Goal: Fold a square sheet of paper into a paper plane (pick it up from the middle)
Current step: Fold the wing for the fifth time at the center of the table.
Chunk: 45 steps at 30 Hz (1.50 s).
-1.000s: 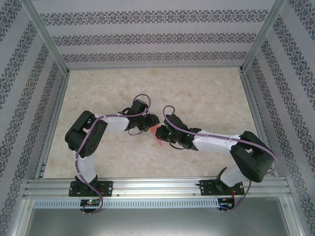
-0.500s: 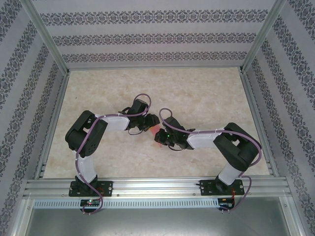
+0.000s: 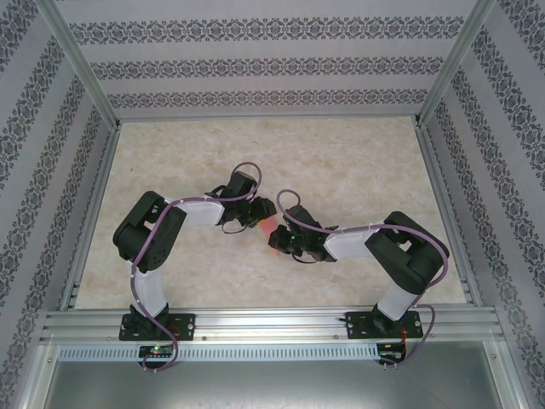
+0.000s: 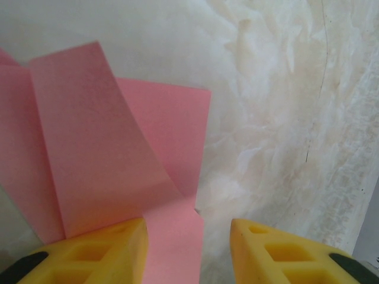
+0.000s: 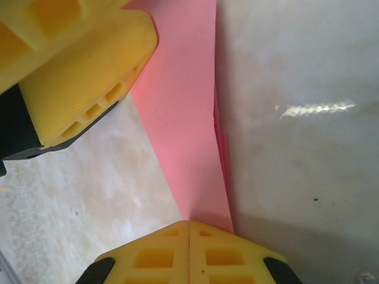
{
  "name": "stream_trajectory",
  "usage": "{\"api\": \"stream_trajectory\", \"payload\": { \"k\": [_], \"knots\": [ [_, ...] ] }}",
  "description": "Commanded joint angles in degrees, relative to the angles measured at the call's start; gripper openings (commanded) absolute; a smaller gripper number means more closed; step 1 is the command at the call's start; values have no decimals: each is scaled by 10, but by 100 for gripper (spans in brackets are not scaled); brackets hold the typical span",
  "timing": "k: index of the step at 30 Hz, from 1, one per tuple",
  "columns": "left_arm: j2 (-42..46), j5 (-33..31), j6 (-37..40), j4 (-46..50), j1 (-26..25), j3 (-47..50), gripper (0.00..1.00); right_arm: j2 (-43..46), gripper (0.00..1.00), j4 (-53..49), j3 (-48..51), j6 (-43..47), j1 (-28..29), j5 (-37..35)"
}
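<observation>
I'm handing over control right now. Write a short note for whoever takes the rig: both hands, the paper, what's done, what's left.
Left hand: jaws apart, close over the table. A folded flap of the pink paper lies against one finger and does not look clamped.
Right hand: shut, pressing down on the pink paper near one narrow end.
Paper: near the table's middle, between the two hands.
Done: sheet is picked up and creased, with overlapping layers visible.
Left: the remaining folds. It has no finished dart shape yet.
</observation>
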<state>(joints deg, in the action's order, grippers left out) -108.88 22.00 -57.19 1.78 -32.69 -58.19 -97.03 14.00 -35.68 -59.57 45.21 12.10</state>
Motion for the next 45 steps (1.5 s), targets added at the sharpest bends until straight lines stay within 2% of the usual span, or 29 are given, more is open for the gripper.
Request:
{"api": "stream_trajectory", "payload": {
  "k": [1, 10, 14, 22, 28, 35, 41, 45],
  "knots": [
    [-44, -35, 22, 78, 5, 16, 44, -21, 6, -65, 39, -16, 1, 1],
    [-44, -35, 22, 77, 6, 16, 44, 65, 9, -80, -6, 8, 2, 22],
    [-45, -30, 21, 74, 6, 15, 44, 43, 9, -78, -20, 7, 2, 43],
    [-47, -30, 22, 73, 6, 15, 44, -5, 9, -84, 18, -17, 3, 24],
    [-47, -31, 23, 75, 5, 15, 44, 13, 9, -82, 42, -25, 12, 27],
    [-46, -33, 24, 78, 6, 15, 44, 46, 10, -101, 23, -14, 21, 45],
    [-49, -32, 25, 81, 6, 13, 44, 32, 9, -60, 79, -50, 28, 44],
    [-48, -32, 25, 81, 6, 12, 44, 45, 9, -80, 89, -50, 33, 40]
  ]
}}
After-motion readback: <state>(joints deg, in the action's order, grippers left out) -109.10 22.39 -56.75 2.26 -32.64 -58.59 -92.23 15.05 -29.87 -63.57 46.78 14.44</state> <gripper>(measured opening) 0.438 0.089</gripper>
